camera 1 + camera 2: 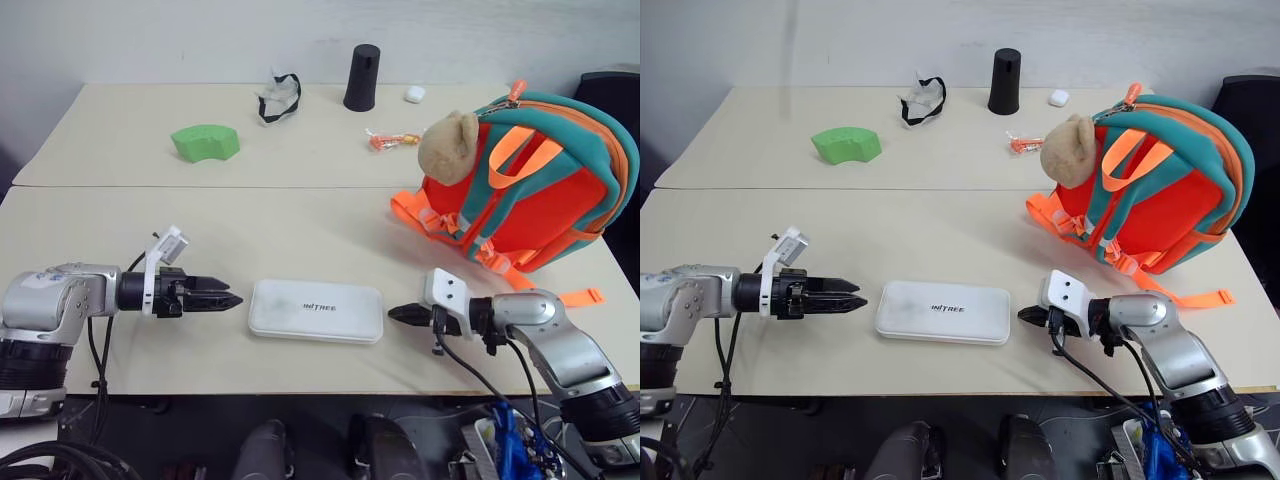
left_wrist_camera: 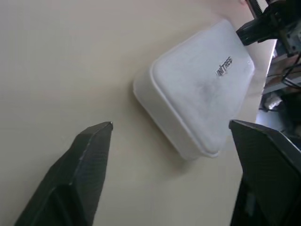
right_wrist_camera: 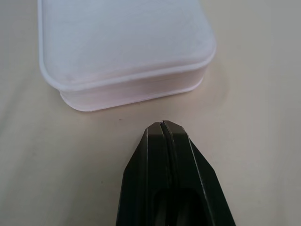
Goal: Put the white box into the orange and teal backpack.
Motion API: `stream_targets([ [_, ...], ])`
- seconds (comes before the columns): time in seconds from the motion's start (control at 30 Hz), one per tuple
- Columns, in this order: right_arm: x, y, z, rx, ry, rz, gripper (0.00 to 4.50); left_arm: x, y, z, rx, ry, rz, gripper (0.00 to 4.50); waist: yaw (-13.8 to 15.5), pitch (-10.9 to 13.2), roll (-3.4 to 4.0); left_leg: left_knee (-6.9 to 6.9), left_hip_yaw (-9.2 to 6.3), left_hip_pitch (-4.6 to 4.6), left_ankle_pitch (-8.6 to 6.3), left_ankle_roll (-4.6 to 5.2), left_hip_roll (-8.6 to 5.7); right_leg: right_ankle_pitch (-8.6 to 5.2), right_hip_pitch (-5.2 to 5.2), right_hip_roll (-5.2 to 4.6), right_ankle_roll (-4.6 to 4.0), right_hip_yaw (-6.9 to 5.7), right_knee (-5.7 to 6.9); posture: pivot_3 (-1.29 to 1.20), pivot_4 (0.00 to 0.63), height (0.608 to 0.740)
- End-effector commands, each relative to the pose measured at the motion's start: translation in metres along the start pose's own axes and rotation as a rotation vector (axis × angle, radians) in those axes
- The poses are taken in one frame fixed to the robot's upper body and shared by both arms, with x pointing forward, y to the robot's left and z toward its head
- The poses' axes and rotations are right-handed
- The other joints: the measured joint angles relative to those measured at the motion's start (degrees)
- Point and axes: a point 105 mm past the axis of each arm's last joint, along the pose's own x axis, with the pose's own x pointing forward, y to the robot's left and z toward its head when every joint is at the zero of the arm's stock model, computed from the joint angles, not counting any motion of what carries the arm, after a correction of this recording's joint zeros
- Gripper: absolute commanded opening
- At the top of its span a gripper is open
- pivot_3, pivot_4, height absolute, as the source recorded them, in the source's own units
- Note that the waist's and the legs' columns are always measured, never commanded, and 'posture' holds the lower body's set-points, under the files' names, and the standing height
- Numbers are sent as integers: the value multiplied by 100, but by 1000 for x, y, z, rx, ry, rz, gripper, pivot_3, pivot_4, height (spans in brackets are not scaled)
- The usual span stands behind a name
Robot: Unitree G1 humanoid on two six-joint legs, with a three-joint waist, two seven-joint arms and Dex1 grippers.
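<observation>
Pale tabletop carries the white box, lying flat near its front edge, apart from the orange and teal backpack. Left gripper is spread open just beside one end of the box; right gripper is pinched closed just beside the other end.

so the white box lies flat near the table's front edge, right between the left gripper and right gripper, neither touching it. the orange and teal backpack stands behind and right of the box. along the far edge: wedge block left, crumpled wrapper, cylinder further right
</observation>
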Motion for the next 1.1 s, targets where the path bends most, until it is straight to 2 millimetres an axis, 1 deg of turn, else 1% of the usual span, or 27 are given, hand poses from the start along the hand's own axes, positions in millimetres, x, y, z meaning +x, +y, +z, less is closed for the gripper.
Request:
stream_targets([
  [0.03,1,1,8,-34,-24,11,0,8,-12,6,-85,5,-69,4069,0,0,-1,1,0,0,0,0,0,0,0,1,0,0,2,0,150,740],
  [0.13,3,2,10,-39,-28,11,0,16,-21,5,-189,58,-118,4069,1,1,-3,4,0,-1,0,0,0,0,0,2,0,2,3,0,150,740],
  [0.27,5,2,11,-41,-32,8,0,24,-28,-3,-217,132,-136,4069,-14,1,-3,4,0,2,0,-3,1,-1,0,2,1,6,6,0,150,740],
  [0.5,6,4,13,-41,-41,3,0,44,-26,-2,-213,159,-129,4069,12,0,-5,11,-3,3,1,-4,-4,-1,4,-2,1,6,5,0,150,740],
  [0.63,7,6,13,-37,-45,6,0,60,-22,4,-229,125,-120,4069,13,0,-5,13,-6,5,1,-3,-9,-2,7,-6,2,4,6,0,150,740],
  [0.7,8,6,13,-36,-46,7,0,65,-20,4,-236,128,-115,4069,15,0,-6,13,-7,4,2,-2,-11,-2,8,-6,3,3,8,0,150,740],
  [0.77,8,6,14,-33,-50,2,0,62,-18,6,-227,121,-96,4069,9,0,-6,13,-7,4,2,-2,-11,-2,8,-7,3,3,9,0,150,740],
  [0.87,7,5,14,-29,-52,-2,0,47,-14,12,-216,99,-72,4069,-18,0,-6,13,-6,5,3,-4,-6,-2,7,-9,3,5,10,0,150,740],
  [0.97,6,5,10,-27,-41,-4,0,30,-8,13,-202,94,-32,4069,-25,0,-6,13,-6,6,3,-9,2,-2,6,-8,2,5,9,0,150,740],
  [1.1,3,4,6,-21,-28,-15,0,17,-8,14,-194,98,-25,4069,-8,0,-6,13,-6,6,2,-11,1,-3,6,-10,0,5,6,0,150,740],
])
